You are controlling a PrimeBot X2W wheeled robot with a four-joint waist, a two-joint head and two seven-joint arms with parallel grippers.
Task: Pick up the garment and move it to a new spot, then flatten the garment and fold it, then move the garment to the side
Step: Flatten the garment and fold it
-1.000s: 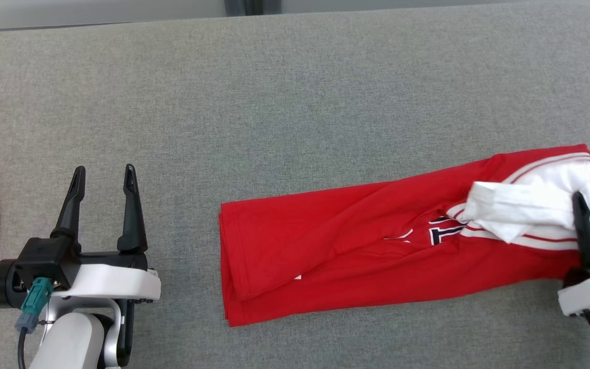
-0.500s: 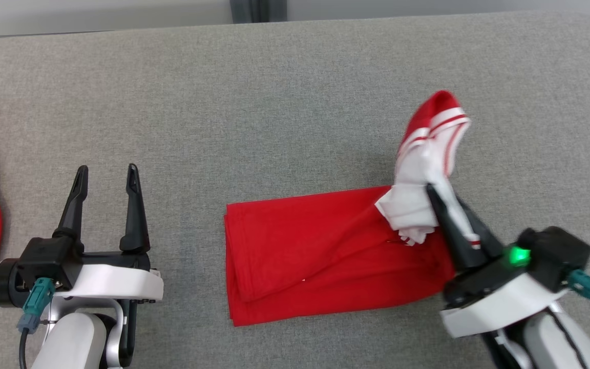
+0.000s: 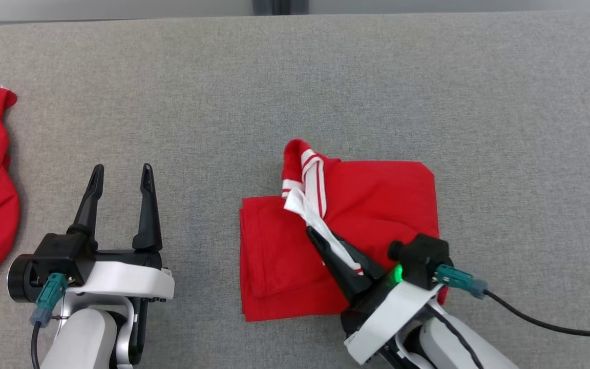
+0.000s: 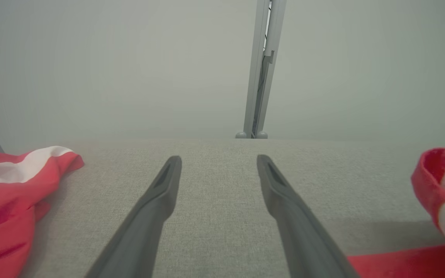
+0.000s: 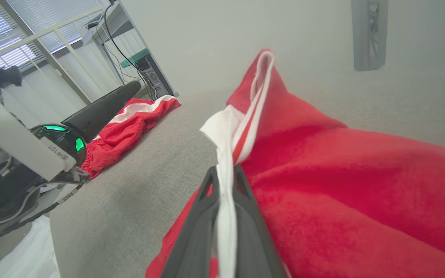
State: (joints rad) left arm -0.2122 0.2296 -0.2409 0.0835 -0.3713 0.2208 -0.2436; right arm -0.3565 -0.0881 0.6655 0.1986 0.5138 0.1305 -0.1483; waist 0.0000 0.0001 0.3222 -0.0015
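Right pincer (image 3: 318, 237) tight on garment (image 3: 382, 197), striped end away from robot

A small white label (image 5: 57, 151) on the left arm's pale wrist housing (image 5: 17, 143), at about nine o'clock in the right wrist view just below a green light (image 5: 54, 128), is showing skewed dark characters, seemingly "10t", too small for certainty.

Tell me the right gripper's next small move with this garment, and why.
Probably lower the right gripper a little to the left, to lay the fold down. It is shut on the white striped end of the red garment, and that end stands bunched above the lower layer, short of the left edge, so the fold is not yet flat.
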